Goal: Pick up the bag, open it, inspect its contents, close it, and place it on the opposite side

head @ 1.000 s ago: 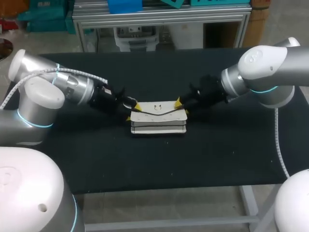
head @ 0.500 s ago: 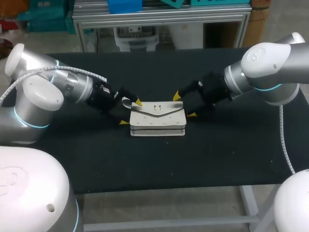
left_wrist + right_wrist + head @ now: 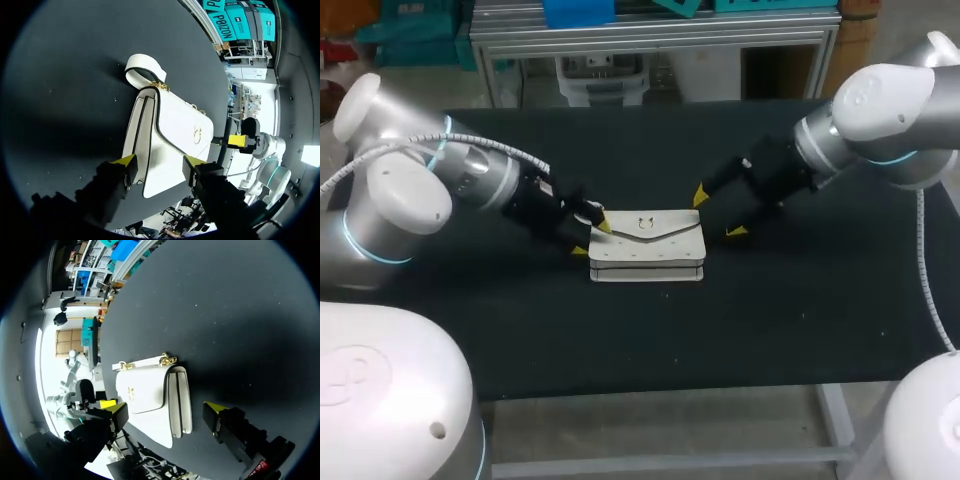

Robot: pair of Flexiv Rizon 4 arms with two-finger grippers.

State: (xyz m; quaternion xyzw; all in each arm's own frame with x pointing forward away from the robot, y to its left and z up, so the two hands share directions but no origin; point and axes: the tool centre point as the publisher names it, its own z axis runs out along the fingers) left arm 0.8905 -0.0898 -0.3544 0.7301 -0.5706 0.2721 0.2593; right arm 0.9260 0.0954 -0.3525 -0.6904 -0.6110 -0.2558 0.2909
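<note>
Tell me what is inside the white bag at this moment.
Nothing inside can be seen: the white bag lies flat on the table with its flap closed over the opening. Only the outside shows, with the gold clasp on the flap.

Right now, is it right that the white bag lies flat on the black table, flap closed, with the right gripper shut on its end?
Not quite: the right gripper is open, not shut on the white bag; the head view shows its yellow tips spread beside the bag's end. The bag does lie flat on the black table, flap closed.
</note>
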